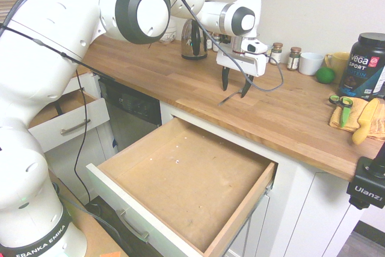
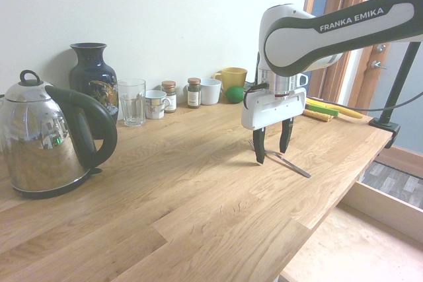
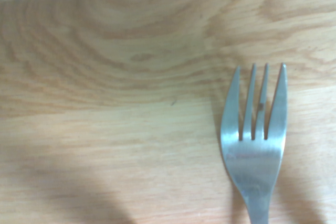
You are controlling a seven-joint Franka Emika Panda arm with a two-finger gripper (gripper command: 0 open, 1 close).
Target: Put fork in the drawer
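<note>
One fork [image 2: 283,159] flat on the worktop [image 2: 165,189], near its front edge. One claw [image 2: 272,150] hangs over it, fingers spread, well clear of it. One wide drawer [image 1: 186,179] open below, one narrower drawer [image 1: 66,118] aside. Kettle [image 2: 49,140], vase [image 2: 92,77], glass [image 2: 132,102] close together.

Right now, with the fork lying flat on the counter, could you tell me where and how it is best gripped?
Probably at the slim neck just behind the tines, from straight above. The fork lies flat on the countertop, so only a top-down pinch across its narrow width looks workable. The tool hangs open, pointing down, its fingers well above the fork near the tines. The handle, pointing towards the counter edge, is equally narrow.
</note>
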